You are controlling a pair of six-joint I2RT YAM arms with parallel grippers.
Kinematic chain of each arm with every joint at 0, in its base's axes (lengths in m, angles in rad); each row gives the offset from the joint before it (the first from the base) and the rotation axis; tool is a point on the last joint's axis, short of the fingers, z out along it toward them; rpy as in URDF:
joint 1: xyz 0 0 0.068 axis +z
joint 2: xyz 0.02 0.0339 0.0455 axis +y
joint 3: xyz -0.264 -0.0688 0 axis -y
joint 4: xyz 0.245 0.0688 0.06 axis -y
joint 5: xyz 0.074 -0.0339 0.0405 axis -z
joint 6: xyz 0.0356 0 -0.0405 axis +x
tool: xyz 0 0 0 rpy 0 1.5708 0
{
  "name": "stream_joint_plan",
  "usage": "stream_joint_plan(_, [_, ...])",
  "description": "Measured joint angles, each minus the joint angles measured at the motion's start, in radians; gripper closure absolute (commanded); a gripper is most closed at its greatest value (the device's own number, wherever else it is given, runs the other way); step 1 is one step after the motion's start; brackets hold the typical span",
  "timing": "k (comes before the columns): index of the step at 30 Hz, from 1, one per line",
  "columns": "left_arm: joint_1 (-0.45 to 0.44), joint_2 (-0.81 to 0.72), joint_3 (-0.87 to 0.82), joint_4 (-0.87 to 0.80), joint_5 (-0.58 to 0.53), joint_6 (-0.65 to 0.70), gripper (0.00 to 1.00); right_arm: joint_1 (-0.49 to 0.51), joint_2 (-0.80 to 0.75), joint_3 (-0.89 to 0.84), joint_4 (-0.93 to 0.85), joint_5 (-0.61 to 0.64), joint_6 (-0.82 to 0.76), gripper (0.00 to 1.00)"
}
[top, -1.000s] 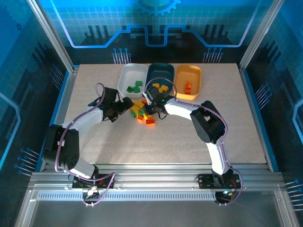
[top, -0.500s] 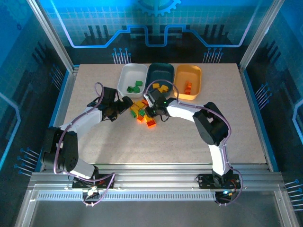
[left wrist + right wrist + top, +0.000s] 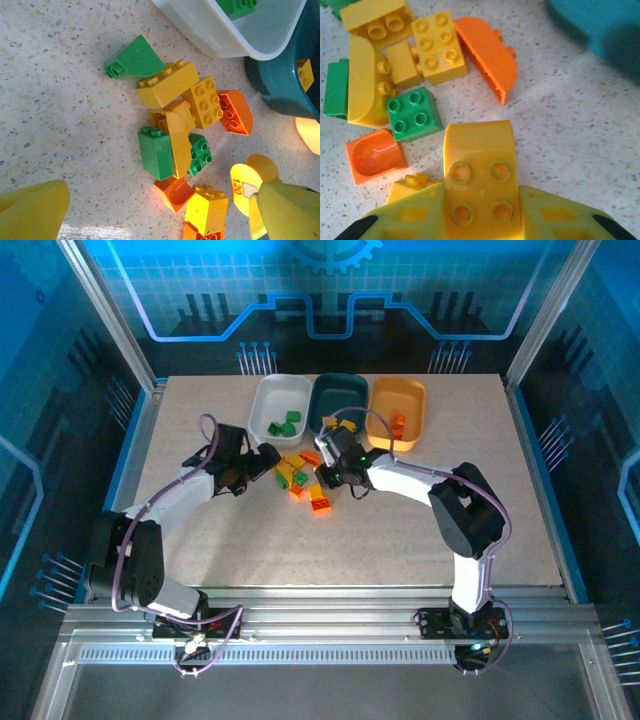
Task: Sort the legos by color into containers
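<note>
The legos lie in a loose pile [image 3: 298, 476] of green, yellow and orange bricks in front of the containers: a white tray [image 3: 268, 390], a dark teal tray [image 3: 338, 392] and a yellow-orange tray [image 3: 410, 398]. My right gripper [image 3: 480, 212] is shut on a yellow brick with a rounded end [image 3: 477, 160], just right of the pile and above the table. My left gripper [image 3: 160, 217] stands open at the pile's left edge [image 3: 262, 462], with nothing between its fingers. A green 2x2 brick [image 3: 415, 114] and an orange curved brick [image 3: 485, 55] lie just ahead of the held brick.
Green bricks [image 3: 286, 424] lie in the white tray, yellow ones [image 3: 342, 423] in the teal tray, orange ones [image 3: 398, 425] in the yellow-orange tray. An orange brick [image 3: 320, 505] sits apart, below the pile. Metal frame rails border the table.
My right gripper has closed on the yellow brick and shifted slightly right and away from the pile with it; its elbow swung right. The left arm has stayed put.
</note>
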Motion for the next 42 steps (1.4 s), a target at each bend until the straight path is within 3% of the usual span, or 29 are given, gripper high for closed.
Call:
stream_joint_plan(9, [0.001,-0.006,-0.008,-0.004,0.000,0.002,0.02,-0.052,-0.066,0.002,-0.008,-0.002,0.004,0.66])
stream_joint_plan(17, [0.053,-0.064,-0.007,-0.027,0.000,0.016,0.01,-0.210,-0.080,0.173,-0.051,0.000,0.003,0.66])
stream_joint_plan(21, [0.079,-0.098,-0.008,-0.026,0.001,0.024,0.01,-0.262,0.012,0.329,-0.073,0.000,0.003,0.66])
stream_joint_plan(31, [0.081,-0.064,-0.039,-0.022,0.047,0.027,0.01,-0.267,0.343,0.634,-0.193,-0.006,0.002,0.63])
stream_joint_plan(38, [0.081,-0.021,-0.039,-0.013,0.082,0.027,0.01,-0.267,0.394,0.692,-0.255,-0.012,-0.009,0.39])
stream_joint_plan(42, [0.081,-0.017,-0.039,0.001,0.094,0.027,0.01,-0.265,0.361,0.664,-0.255,-0.009,-0.008,0.36])
